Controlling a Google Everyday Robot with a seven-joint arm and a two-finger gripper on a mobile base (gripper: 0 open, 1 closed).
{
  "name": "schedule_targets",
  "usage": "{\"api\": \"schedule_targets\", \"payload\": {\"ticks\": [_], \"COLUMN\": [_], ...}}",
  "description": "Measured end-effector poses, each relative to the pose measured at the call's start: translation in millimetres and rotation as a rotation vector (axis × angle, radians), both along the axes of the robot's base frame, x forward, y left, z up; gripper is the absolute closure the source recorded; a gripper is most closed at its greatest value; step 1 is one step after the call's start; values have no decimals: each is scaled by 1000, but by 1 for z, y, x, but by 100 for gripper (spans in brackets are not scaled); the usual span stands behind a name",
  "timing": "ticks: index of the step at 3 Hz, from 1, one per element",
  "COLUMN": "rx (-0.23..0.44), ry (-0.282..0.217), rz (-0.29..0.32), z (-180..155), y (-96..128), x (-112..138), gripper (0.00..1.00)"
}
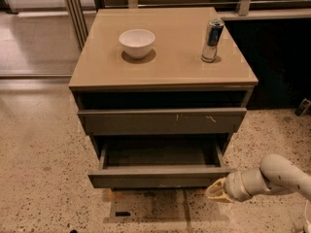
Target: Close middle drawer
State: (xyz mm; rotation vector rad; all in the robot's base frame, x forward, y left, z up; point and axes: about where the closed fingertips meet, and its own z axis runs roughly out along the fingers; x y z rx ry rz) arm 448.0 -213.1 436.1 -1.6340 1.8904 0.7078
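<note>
The middle drawer stands pulled out of the cabinet, with its dark shallow box open to view behind a flat grey-brown front. My gripper is low at the right, just in front of and slightly below the right end of that drawer front. The white arm reaches in from the lower right corner. I cannot tell whether the gripper touches the front.
The drawer above, with small white scratches on its front, sticks out a little. A white bowl and a metal can stand on the cabinet top. Speckled floor surrounds the cabinet; a dark wall panel is at the right.
</note>
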Motion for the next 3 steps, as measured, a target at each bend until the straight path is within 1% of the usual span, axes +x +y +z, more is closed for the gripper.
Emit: {"api": "schedule_targets", "payload": {"ticks": [1,2,3], "rx": [46,71,59], "ry": [-115,-193,-262], "rz": [50,60,36], "z": [-12,-20,-23], "y": [8,12,16], "x": [20,35,44], "gripper": [100,100,100]}}
